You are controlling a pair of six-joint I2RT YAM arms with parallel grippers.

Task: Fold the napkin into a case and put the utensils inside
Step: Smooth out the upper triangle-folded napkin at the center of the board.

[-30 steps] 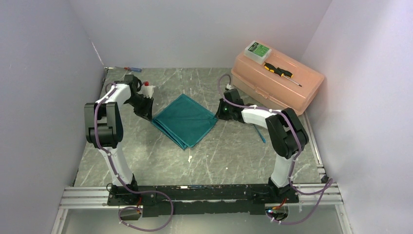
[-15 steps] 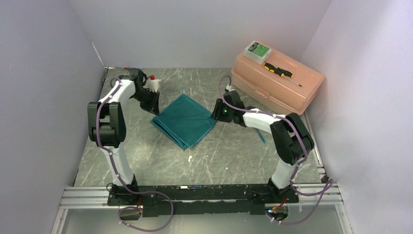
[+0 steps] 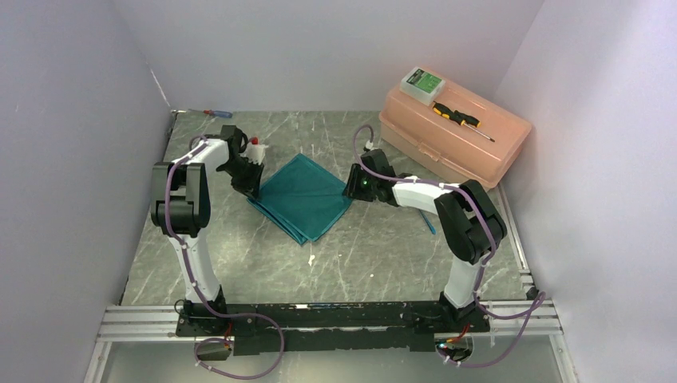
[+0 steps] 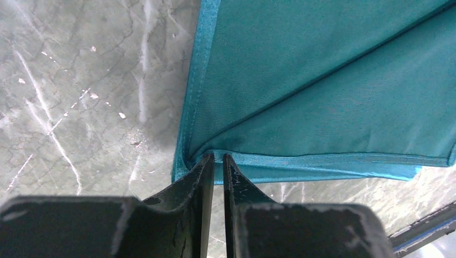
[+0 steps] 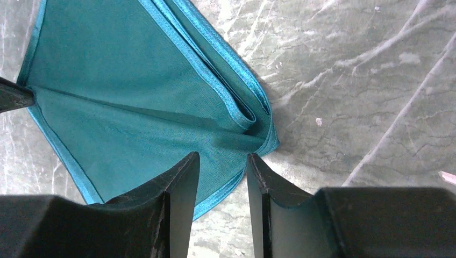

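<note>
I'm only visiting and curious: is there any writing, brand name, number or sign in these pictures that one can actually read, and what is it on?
Nothing can be read in any view.
Small box with a green label, on top of the peach toolbox: some printing shows, but it is too small to read.
Yellow-and-black screwdriver: no marking can be made out.
The napkin: plain teal cloth with no text, even close up in the wrist views.

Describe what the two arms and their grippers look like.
The left arm and right arm match: white links, bulky black joint housings, purple cables tied along them. The left gripper and right gripper each have two black, tapered fingers with scuffed edges. A small green light glows near the right wrist.
</note>
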